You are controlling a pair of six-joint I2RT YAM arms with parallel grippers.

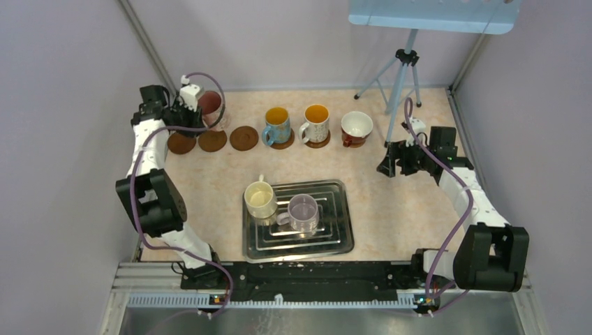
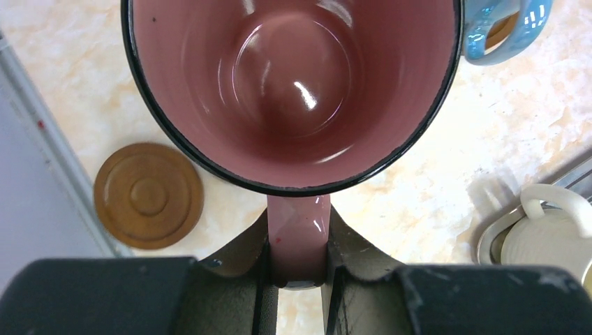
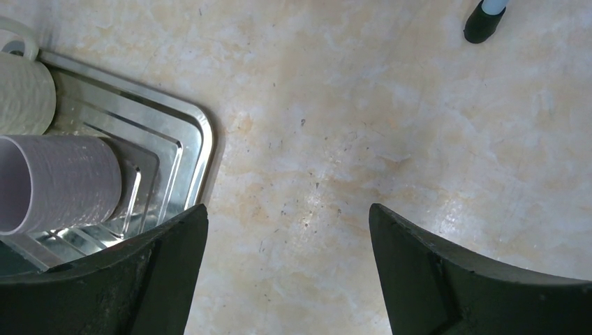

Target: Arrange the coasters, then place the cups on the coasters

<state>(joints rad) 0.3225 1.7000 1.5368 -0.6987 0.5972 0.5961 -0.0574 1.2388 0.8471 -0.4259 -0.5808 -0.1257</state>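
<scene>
The pink cup [image 2: 293, 84] is held by its handle, which is pinched tight in the left gripper [image 2: 299, 251]. This is far out at 10 o'clock on the worktop [image 1: 391, 223]. The cup is kept upright, and its shiny inside and thin black rim are seen from above. Its bottom is clear of the worktop.

Three bare brown coasters [image 1: 212, 140] are laid in a row just at 6 o'clock from the pink cup. One of them is seen at 8 o'clock from the cup in the left wrist view.

At 3 o'clock from that row, three more cups are set, each on a coaster of its own. First comes the blue-handled cup [image 1: 277, 125] with yellow inside. Next is the white cup with orange inside [image 1: 315, 123], and last the wide white cup with dark red outside [image 1: 357, 125]. Small marks are seen on the side of the middle one, but they are too small to be read.

A silver tray [image 1: 335, 241] is placed at 6 o'clock on the worktop, near the arm bases. The cream cup [image 1: 260, 199] is stood at its 10 o'clock corner. The lilac cup [image 1: 304, 213] is just beside it, nearer the middle.

The right gripper [image 3: 287, 216] is spread wide over bare worktop at 3 o'clock. The tray is at 9 o'clock from it and a tripod foot [image 3: 485, 17] at 1 o'clock.
</scene>
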